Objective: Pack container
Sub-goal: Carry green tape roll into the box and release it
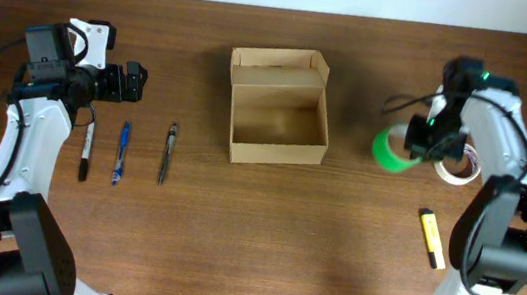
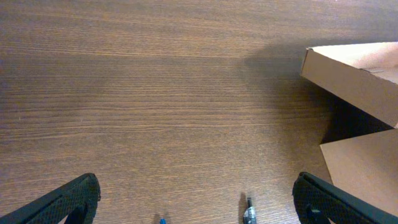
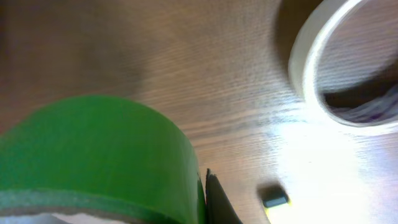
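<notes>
Container (image 1: pixel 278 153) lies open; left jaws apart, right jaws clamp green tape roll (image 1: pixel 389 151).

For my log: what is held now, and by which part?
Right gripper seems to pinch the green tape roll by its wall; left gripper holds nothing.

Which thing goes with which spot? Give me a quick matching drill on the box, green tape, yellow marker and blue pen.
Things:
1. open tan cardboard box
2. green tape roll
3. yellow plastic marker
4. blue pen

Places:
A. left side, between a black pen and a dark grey pen
B. in the middle, lid flap open
C. front right, lying alone
D. just right of the box, next to a white tape roll

Pairs: 1-B, 2-D, 3-C, 4-A.
</notes>
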Robot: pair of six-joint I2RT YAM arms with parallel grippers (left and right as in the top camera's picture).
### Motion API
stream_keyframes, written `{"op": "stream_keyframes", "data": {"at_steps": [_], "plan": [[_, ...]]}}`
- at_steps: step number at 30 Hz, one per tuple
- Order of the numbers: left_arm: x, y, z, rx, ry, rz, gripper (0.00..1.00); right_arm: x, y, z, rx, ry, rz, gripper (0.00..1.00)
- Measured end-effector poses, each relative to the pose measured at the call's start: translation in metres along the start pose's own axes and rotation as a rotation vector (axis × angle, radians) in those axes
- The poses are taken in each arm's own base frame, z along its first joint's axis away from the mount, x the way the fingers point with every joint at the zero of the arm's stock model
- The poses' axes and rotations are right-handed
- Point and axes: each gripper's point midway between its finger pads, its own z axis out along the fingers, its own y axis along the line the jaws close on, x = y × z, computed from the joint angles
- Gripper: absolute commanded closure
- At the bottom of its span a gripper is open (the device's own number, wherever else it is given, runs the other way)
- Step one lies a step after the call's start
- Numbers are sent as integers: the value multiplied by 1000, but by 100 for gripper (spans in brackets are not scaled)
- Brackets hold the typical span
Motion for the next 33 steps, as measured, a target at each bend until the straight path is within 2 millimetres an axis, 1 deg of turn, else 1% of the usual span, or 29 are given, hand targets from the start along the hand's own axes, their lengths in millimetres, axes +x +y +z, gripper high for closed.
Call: {"op": "stream_keyframes", "data": {"at_steps": [2,4,6,7,9,10,11,13,14,16,17,19,23,27,31,33], "plan": [[0,0,0,2,0,0,1,-11,14,-38,-11,-79,-42,96],[0,0,0,3,0,0,1,-19,36,-82,-31,-192,-111,96],[0,0,0,3,0,0,1,-22,68,-128,-60,-322,-213,96],[0,0,0,3,-1,0,1,-20,91,-156,-80,-400,-297,96],[0,0,0,2,0,0,1,-9,127,-189,-112,-498,-433,96],[0,0,0,3,0,0,1,-3,147,-202,-127,-543,-505,96],[0,0,0,3,0,0,1,5,166,-212,-144,-580,-580,96],[0,0,0,3,0,0,1,19,200,-219,-169,-619,-704,96],[0,0,0,3,0,0,1,25,213,-216,-174,-621,-754,96],[0,0,0,3,0,0,1,31,233,-205,-170,-606,-831,96],[0,0,0,3,-1,0,1,31,241,-194,-157,-591,-868,96],[0,0,0,3,0,0,1,29,251,-171,-130,-546,-916,96],[0,0,0,3,0,0,1,19,260,-112,-78,-426,-965,96],[0,0,0,3,-1,0,1,11,264,-58,-38,-329,-989,96],[0,0,0,3,0,0,1,10,267,-16,-19,-250,-1000,96],[0,0,0,2,-1,0,1,12,268,-2,-19,-219,-1004,96]]}}
